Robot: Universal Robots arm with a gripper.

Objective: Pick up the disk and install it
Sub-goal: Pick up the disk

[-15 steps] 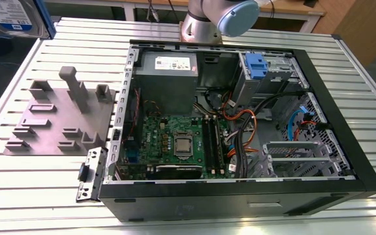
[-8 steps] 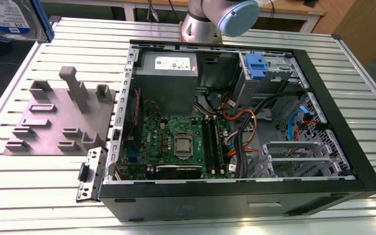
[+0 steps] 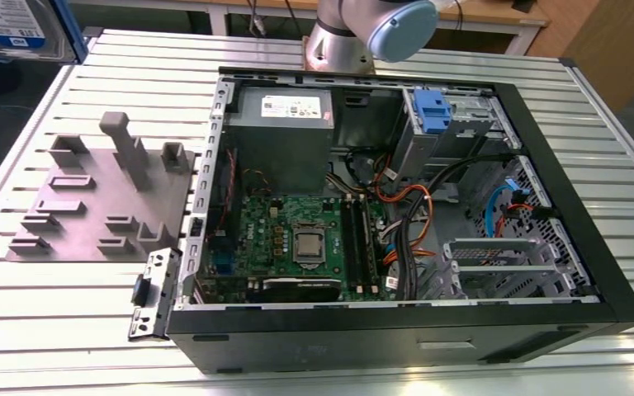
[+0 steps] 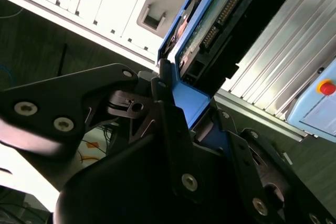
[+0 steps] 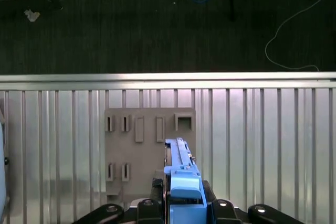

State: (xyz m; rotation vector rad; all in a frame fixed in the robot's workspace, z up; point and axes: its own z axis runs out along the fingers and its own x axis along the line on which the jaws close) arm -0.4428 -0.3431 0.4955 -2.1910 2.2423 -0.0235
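One flat rectangular silver-grey metal hard drive with a white-and-blue label and blue plastic rails, the disk (image 5: 181, 182), sits clamped in the robot's black hand (image 5: 181, 205). In the second wrist view a dark finger (image 4: 170, 129) presses against the blue rail, so the hand is clenched on the disk and not released. The disk's long axis runs crosswise to the hand, and its green circuit-board face and connector edge show in the second wrist view (the labelled face shows in the exterior view). It hangs in the air, clear of the slatted aluminium surface (image 3: 581, 107), above a pale grey slotted fixture plate (image 5: 136, 150). In the exterior view it appears at the far left corner, well apart from the open black computer case (image 3: 405, 326). The case's grey metal drive cage (image 3: 471, 124), with a small blue plastic tab (image 3: 432, 111) beside it, lies toward the exterior view's right.
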